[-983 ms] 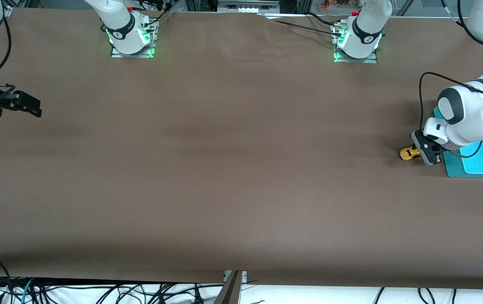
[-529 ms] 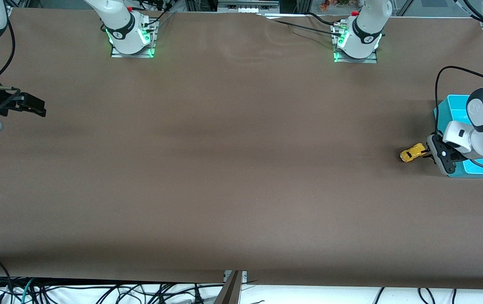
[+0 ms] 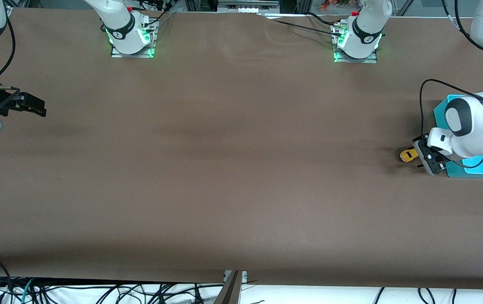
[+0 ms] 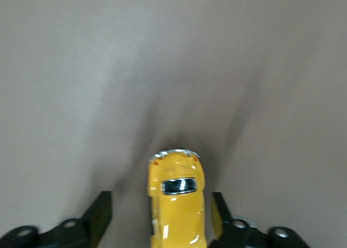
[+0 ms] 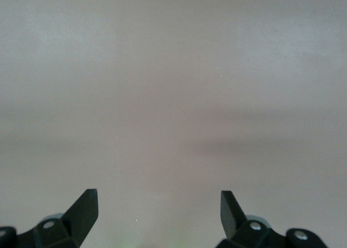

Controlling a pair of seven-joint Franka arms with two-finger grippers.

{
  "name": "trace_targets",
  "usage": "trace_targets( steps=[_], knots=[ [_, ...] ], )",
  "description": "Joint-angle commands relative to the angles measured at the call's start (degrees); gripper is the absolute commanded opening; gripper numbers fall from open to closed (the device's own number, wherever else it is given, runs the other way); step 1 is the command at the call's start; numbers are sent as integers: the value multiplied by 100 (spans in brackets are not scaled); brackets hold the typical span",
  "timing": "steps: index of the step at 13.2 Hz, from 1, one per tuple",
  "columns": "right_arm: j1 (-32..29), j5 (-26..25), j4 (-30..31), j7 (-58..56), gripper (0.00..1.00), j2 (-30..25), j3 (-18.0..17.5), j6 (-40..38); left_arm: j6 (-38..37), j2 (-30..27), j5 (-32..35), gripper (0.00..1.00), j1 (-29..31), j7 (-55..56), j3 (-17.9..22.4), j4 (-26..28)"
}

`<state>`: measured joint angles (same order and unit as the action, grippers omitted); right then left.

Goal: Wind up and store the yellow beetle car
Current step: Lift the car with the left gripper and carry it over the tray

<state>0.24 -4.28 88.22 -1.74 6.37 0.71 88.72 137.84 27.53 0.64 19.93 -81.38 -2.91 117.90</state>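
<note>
The yellow beetle car (image 3: 408, 155) sits on the brown table near the left arm's end, beside a teal box. In the left wrist view the car (image 4: 177, 204) lies lengthwise between my left gripper's fingers. My left gripper (image 3: 416, 157) is low at the table and open, one finger on each side of the car (image 4: 161, 200). One finger is close to the car's side and the other stands apart from it. My right gripper (image 3: 34, 107) waits open and empty over the table at the right arm's end; it also shows in the right wrist view (image 5: 159, 204).
A teal box (image 3: 479, 165) stands at the table's edge at the left arm's end, partly covered by the left arm. The two arm bases (image 3: 131, 40) (image 3: 357, 42) stand along the edge farthest from the front camera. Cables hang below the near edge.
The left gripper drew back toward the teal box half a second ago and has come forward again round the car. The car shifted slightly and turned. The right arm barely moved.
</note>
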Motion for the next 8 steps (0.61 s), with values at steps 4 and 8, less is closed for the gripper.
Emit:
trace_targets(
  steps=[4,8],
  knots=[
    [-41,103,-68,24,100,-30,-27,-101,953,-240,235,100,345,-45,-34,909],
    [-41,112,-68,24,100,-30,-27,-101,982,-275,446,14,327,-98,-69,840]
  ],
)
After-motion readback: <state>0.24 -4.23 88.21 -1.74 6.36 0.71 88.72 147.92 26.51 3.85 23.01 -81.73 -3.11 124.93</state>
